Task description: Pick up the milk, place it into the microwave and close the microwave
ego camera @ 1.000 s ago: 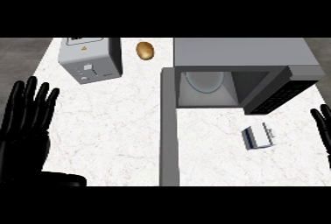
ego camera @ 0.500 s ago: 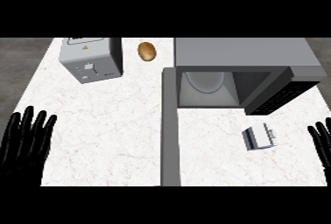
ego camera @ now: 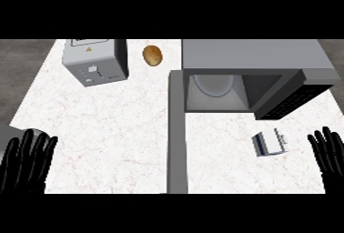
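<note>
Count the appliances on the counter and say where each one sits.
2. The toaster stands at the far left. The microwave stands at the far right, its door swung open. None seems hidden.

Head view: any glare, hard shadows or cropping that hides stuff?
Head view: even, flat light, no glare on the white marbled counter; the open grey microwave has a dim cavity, though its pale round plate still reads; the small white-and-blue milk carton shows fully; both black hands, left and right, are cut by the frame edges.
</note>
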Available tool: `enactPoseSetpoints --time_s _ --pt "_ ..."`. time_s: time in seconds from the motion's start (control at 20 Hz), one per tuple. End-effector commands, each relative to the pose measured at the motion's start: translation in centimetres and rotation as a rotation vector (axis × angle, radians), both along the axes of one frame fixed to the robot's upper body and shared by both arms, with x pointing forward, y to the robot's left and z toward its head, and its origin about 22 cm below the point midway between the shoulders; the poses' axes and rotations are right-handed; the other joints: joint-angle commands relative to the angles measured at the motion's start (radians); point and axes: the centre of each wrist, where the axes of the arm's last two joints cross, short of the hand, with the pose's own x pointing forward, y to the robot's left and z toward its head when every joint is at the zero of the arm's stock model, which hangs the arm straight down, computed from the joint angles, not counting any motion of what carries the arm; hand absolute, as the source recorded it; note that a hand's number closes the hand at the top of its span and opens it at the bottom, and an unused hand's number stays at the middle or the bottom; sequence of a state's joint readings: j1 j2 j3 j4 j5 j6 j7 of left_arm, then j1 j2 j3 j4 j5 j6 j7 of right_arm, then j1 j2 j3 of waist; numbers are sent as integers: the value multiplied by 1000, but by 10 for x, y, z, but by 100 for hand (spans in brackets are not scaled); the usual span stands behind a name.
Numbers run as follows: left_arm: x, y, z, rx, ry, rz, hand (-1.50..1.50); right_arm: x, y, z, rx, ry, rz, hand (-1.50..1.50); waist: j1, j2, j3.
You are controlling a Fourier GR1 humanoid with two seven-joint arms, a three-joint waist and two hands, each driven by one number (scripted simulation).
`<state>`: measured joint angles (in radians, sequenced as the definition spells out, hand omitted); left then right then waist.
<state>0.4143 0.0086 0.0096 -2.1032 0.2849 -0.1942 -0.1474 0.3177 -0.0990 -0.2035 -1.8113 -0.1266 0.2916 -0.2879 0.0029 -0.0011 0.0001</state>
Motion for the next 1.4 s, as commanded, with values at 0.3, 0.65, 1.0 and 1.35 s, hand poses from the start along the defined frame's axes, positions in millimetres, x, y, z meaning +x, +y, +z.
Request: enactPoseSetpoints --time_s 0.3,0.65,1.0,1.35 --pt "-25 2 1 0 -15 6 -150 15 4 -64 -13 36 -151 -150 3 0 0" --pt "-38 9 -27 -17 -13 -13 -150 48 -32 -98 -41 64 -231 -150 10 1 1" --pt "-33 10 -33 0 -5 20 -150 35 -31 -145 -54 77 -186 -150 5 1 0" --pt "-43 9 -7 3 -11 19 -150 49 -44 -154 -66 54 -187 -150 7 2 1"
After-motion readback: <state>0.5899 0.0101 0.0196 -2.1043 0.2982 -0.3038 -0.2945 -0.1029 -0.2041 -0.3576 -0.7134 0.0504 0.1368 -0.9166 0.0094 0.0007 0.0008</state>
